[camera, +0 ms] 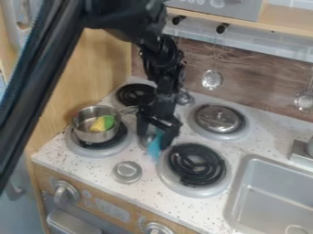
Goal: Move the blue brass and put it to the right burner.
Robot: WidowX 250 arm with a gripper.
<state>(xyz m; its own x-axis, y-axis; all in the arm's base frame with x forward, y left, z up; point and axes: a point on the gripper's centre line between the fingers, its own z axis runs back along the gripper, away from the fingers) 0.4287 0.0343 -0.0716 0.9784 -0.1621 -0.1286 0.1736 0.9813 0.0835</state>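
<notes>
Two burners are on the left of the stovetop (61, 157), two on its right. A pot (98, 136) sits on the near left burner (89, 153), a toy (103, 123) in it. A lid (218, 119) lies on the far right burner (229, 136). Left of the near right burner (196, 164) is the brass (156, 145). The sink (234, 196) is at near right; behind, ladles (212, 79) hang before the wall (256, 82).

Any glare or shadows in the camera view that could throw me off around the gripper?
In the camera view, soft highlights on the metal lid and the pot, nothing blinding; the black gripper reads as a dark mass with little shading, though the blue piece at it stands out against the pale counter; no hard-edged shadow that I can make out around them.
</notes>
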